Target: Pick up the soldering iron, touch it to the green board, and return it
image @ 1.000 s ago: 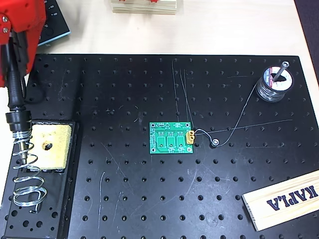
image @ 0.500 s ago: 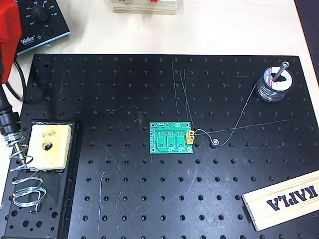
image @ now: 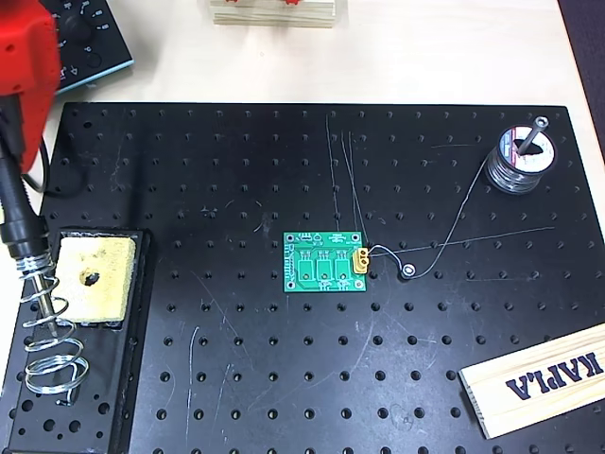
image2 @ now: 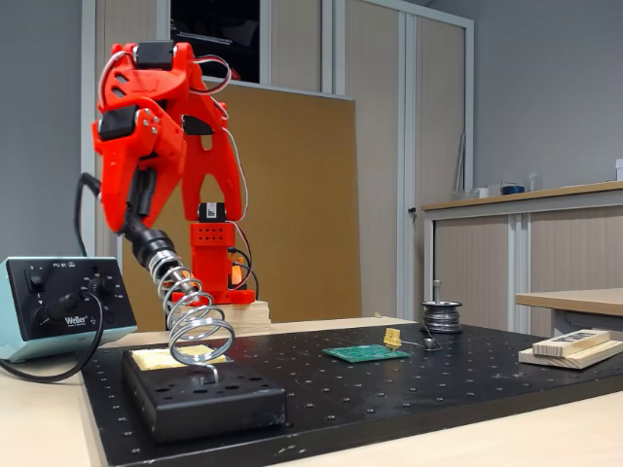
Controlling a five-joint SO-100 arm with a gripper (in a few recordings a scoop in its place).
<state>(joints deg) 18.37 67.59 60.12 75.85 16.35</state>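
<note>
You see the soldering iron (image: 19,213) at the left edge of the overhead view, its tip seated in the upper turns of the coil holder (image: 47,340). In the fixed view the iron (image2: 146,236) slants down into the coil (image2: 195,321). The red claw (image2: 136,195) wraps the handle and still pinches it. The yellow sponge (image: 95,274) lies just beside the coil. The green board (image: 324,262) rests flat mid-plate, well apart, on the black perforated plate (image: 284,161) covering the bench (image: 397,57).
</note>
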